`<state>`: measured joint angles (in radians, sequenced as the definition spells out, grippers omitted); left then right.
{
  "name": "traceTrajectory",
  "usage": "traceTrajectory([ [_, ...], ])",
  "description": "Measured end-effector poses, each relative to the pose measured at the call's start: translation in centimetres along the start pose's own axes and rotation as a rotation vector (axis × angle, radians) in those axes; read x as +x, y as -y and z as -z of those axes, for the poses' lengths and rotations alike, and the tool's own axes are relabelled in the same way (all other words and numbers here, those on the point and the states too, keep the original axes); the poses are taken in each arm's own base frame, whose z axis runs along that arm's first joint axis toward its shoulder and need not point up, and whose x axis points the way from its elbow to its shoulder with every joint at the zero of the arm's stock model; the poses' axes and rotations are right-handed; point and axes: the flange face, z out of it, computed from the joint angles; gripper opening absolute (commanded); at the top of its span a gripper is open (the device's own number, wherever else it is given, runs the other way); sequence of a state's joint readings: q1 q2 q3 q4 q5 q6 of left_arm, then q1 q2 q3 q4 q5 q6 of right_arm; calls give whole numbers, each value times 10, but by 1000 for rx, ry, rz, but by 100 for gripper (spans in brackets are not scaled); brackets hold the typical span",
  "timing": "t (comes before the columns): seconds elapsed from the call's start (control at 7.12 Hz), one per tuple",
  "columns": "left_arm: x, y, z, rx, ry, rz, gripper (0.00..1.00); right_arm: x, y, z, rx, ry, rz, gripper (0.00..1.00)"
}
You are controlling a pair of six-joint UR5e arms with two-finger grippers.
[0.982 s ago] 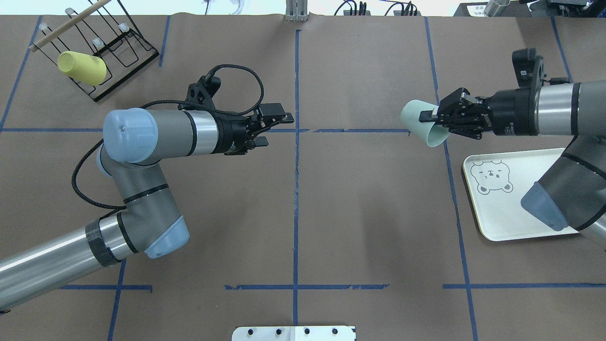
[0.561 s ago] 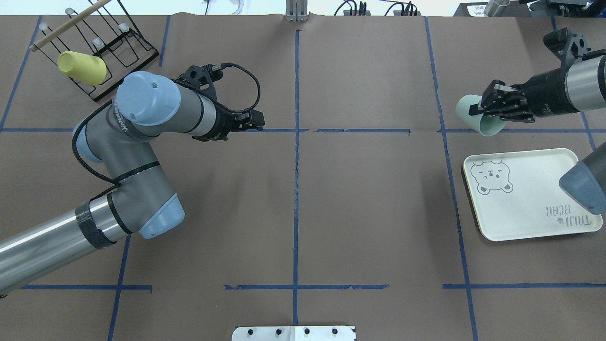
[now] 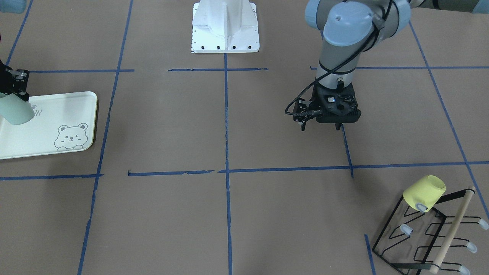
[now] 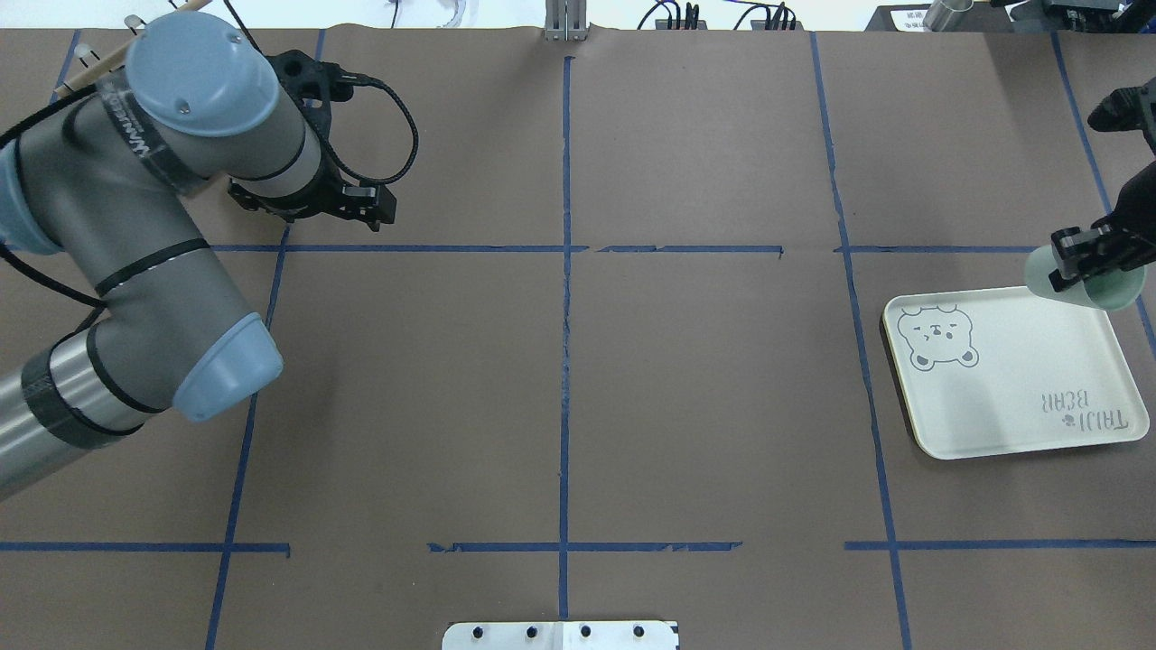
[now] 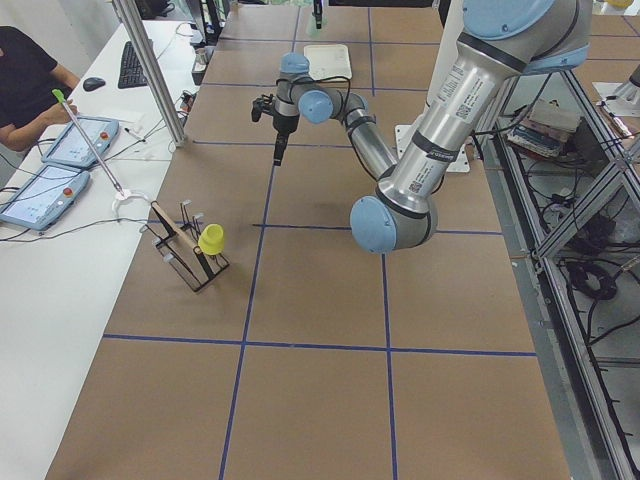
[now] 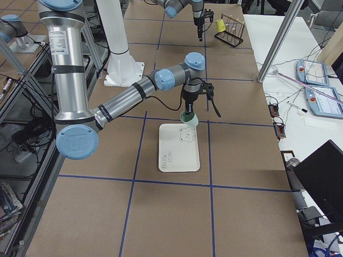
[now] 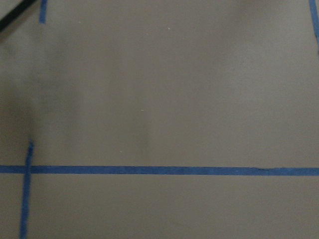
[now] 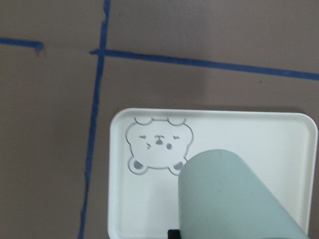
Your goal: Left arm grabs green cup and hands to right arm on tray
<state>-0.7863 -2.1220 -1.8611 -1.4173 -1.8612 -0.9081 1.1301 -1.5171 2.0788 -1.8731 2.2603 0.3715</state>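
Observation:
The green cup (image 4: pixel 1095 291) is tilted in my right gripper (image 4: pixel 1070 268), which is shut on its rim. It hangs over the far right corner of the tray (image 4: pixel 993 406). It also shows in the front view (image 3: pixel 16 111), the exterior right view (image 6: pixel 188 119) and close up in the right wrist view (image 8: pixel 234 199), above the tray (image 8: pixel 279 134) and its bear drawing. My left gripper (image 4: pixel 359 213) is open and empty, pointing down over bare paper at the table's left; it shows in the front view (image 3: pixel 321 126) too.
A yellow cup (image 3: pixel 424 193) sits on a peg of the black wire rack (image 3: pixel 420 238) at the far left corner; my left arm hides it in the overhead view. The robot's white base (image 3: pixel 225 34) stands at the near middle edge.
My right arm has carried the green cup rightward, from past the tray's left side to over its far right corner. My left arm has drawn back to the left, toward the rack.

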Motion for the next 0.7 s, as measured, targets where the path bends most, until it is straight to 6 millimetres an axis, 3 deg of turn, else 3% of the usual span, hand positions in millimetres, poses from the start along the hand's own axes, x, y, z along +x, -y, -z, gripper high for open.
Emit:
traceTrajectory([
  [0.28, -49, -8, 19, -47, -30, -30, 100, 34, -7, -38, -120, -32, 48, 0],
  [0.42, -73, -13, 29, -64, -52, -43, 100, 38, -9, -55, -162, -35, 86, 1],
  [0.7, -95, -27, 44, -67, -72, -53, 100, 19, -11, -96, -244, -43, 154, 1],
])
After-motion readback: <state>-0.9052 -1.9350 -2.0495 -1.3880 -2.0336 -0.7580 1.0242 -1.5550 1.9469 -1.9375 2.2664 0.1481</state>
